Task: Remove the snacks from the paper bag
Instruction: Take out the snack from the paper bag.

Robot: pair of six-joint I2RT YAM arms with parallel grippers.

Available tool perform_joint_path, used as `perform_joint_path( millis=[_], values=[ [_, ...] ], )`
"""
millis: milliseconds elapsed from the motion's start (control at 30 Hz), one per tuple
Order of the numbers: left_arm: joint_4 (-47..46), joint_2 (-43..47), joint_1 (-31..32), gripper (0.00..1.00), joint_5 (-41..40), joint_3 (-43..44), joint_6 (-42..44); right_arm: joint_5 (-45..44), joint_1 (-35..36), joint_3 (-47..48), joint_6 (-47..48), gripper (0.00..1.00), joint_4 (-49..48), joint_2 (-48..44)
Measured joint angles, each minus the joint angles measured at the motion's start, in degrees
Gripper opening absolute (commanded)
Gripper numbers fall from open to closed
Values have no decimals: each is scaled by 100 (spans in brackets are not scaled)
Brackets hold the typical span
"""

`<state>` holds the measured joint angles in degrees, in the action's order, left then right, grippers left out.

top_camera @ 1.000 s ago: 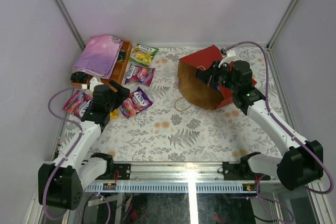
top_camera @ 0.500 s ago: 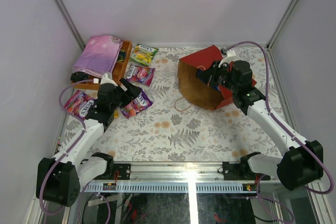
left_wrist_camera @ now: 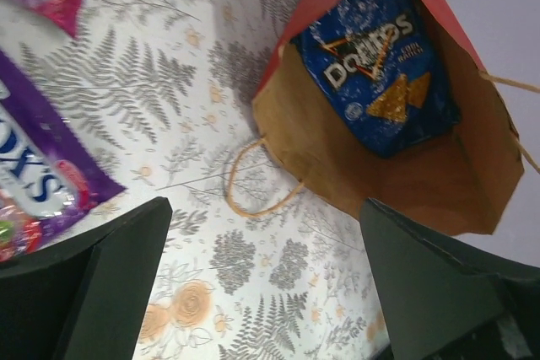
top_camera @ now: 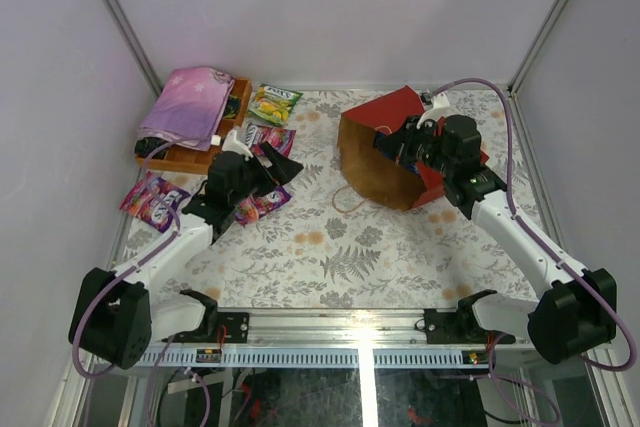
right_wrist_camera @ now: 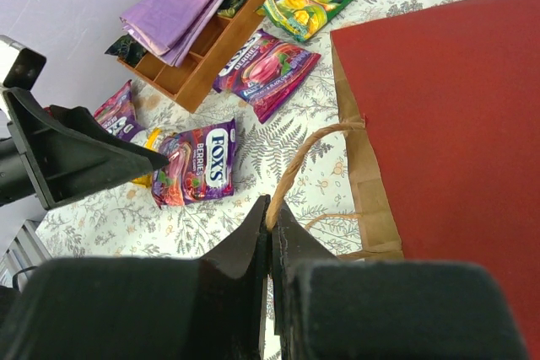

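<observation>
The paper bag [top_camera: 378, 157], red outside and brown inside, lies tipped with its mouth facing left. Inside it lies a dark-blue chip bag [left_wrist_camera: 380, 73]. My right gripper [right_wrist_camera: 272, 208] is shut on the bag's upper twisted handle [right_wrist_camera: 312, 145], holding the mouth up. My left gripper [top_camera: 278, 172] is open and empty. It hovers over the table left of the bag and points at its mouth [left_wrist_camera: 261, 292]. Candy packets lie on the table: a purple one [top_camera: 268, 139], a green-yellow one [top_camera: 275, 102], a purple one [top_camera: 255, 203] beneath the left arm, and more [top_camera: 150, 197] at the far left.
A wooden tray [top_camera: 228, 125] with a folded pink-purple cloth [top_camera: 188, 102] stands at the back left. The bag's lower handle [left_wrist_camera: 257, 179] loops out onto the floral table. Pale walls close in the back and both sides.
My left arm has swung right, from over the far-left packets towards the bag, and its jaws have spread wider. The right arm and the bag have not moved.
</observation>
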<state>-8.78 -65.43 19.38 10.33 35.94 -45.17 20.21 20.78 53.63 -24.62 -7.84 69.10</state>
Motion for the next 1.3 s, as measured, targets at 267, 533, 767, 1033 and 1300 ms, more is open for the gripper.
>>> perform_joint_path(
  millis=[267,533,767,1033,1300],
  values=[
    [-219,-551,636,95,24,282,46,0,0,76,15,0,131,-2],
    [-581,-1078,1071,95,96,540,144,-9,0,98,46,0,243,-2],
    [-898,-1517,1478,92,111,761,155,-20,0,175,66,0,260,-2],
    [-876,-1928,1751,93,103,1021,247,-42,0,181,114,0,278,-2],
    [-782,-1993,2041,93,42,1226,503,485,-505,181,-146,0,-15,175]
  ],
)
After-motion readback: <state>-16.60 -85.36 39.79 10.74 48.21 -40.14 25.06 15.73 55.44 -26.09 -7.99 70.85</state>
